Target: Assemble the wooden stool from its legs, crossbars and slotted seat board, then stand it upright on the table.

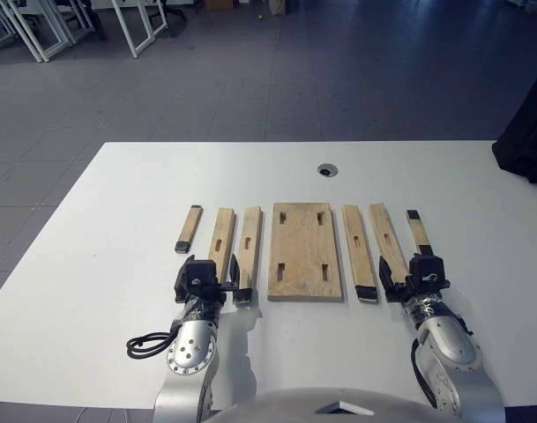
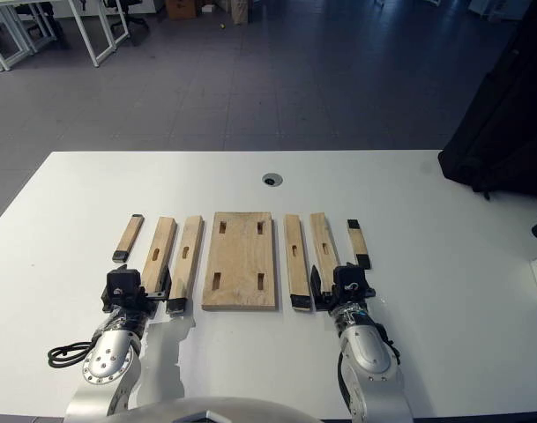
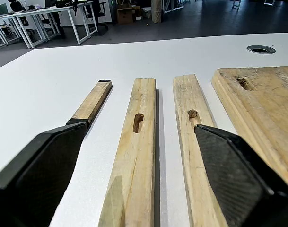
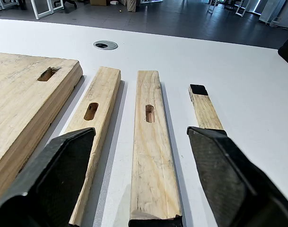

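behind seat board (image 1: 305, 250), cable grommet (image 1: 327, 170), perhaps a bag (image 1: 525, 132) at right, left hand (image 1: 212, 264), right hand (image 1: 404, 267), both splayed

No readable text, label, brand, number or sign is showing on any surface in view.

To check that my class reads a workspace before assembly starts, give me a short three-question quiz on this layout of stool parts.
1. True or false: the seat board has six slots.
2. How many wooden pieces lie on the table on each side of the board? A two, B three, C four.
3. Fill in: the left gripper and the right gripper are both ____ (open or shut).
Key: 1 false, it has four; 2 B; 3 open.
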